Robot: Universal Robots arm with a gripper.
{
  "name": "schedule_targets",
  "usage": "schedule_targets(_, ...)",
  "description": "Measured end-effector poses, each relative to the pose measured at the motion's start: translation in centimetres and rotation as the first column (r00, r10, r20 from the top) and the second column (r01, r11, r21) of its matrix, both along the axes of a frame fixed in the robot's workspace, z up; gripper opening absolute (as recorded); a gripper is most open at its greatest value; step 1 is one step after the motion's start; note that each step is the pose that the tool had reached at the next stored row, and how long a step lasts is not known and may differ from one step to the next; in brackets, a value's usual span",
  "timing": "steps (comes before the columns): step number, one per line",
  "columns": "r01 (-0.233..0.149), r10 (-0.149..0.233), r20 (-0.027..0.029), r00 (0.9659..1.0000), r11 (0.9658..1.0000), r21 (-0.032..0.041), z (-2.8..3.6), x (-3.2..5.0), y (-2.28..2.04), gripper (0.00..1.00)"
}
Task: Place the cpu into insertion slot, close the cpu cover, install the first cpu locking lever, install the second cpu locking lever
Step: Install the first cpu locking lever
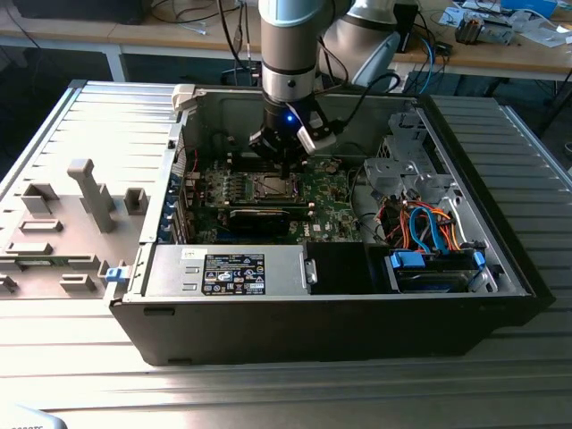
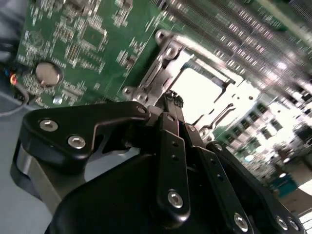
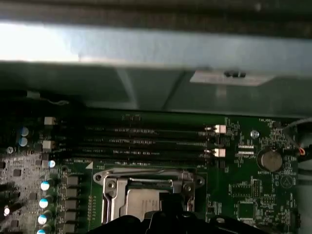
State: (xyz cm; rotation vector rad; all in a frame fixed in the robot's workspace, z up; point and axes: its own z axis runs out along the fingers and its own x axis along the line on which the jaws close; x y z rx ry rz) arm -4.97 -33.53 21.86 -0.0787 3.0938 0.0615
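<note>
The cpu (image 3: 146, 202) lies flat in the insertion slot (image 1: 271, 187) on the green board, its pale grey top showing through the cut-out of the cpu cover (image 3: 148, 178). In both wrist views the cover looks to be folded down over the chip, framing it on all sides; that would be what keeps the chip seated. I cannot make out either locking lever well enough to say whether it is hooked.

The tool (image 2: 171, 100) hangs straight above the socket, its black fingers drawn close together with their tips pointing at the cover's edge and nothing between them. Narrowed like that, it seems set for pushing or hooking a thin part, not for carrying one.

Beside the socket run the long memory slots (image 3: 146, 144), with a round coin battery (image 3: 269, 159) further off. All this sits inside the open computer case (image 1: 340, 313), which lies on its side on a ribbed metal desk (image 1: 268, 384) so the arm (image 1: 288, 45) can reach in from above.
</note>
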Motion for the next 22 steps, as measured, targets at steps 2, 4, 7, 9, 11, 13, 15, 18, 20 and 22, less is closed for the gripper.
schedule_targets(2, 0.000, 0.000, 0.0001, 1.0000, 1.0000, -0.0053, 0.00, 0.00, -0.57, 0.11)
schedule_targets(4, 0.000, 0.000, -0.0001, 1.0000, 0.9999, -0.0131, 0.07, -0.01, -0.81, 0.11)
schedule_targets(7, 0.000, 0.000, 0.0000, 1.0000, 0.9999, -0.0133, 1.39, 0.00, -0.81, 0.11)
schedule_targets(9, 0.000, 0.000, 0.0000, 1.0000, 0.9999, -0.0134, 1.86, 0.00, -0.81, 0.11)
schedule_targets(11, 0.000, 0.000, 0.0000, 1.0000, 0.9999, -0.0134, 2.17, 0.00, -0.81, 0.11)
schedule_targets(13, 0.000, 0.000, 0.0001, 1.0000, 0.9999, -0.0132, 2.20, 0.00, -0.81, 0.11)
schedule_targets(15, 0.000, 0.000, 0.0000, 1.0000, 0.9999, -0.0133, 2.21, 0.00, -0.81, 0.11)
schedule_targets(18, 0.000, 0.000, 0.0000, 1.0000, 0.9999, -0.0133, 2.25, 0.00, -0.81, 0.11)
schedule_targets(20, 0.000, 0.000, 0.0000, 1.0000, 0.9999, -0.0133, 2.25, 0.00, -0.81, 0.11)
schedule_targets(22, 0.000, 0.000, 0.0000, 1.0000, 0.9999, -0.0133, 2.26, 0.00, -0.81, 0.11)
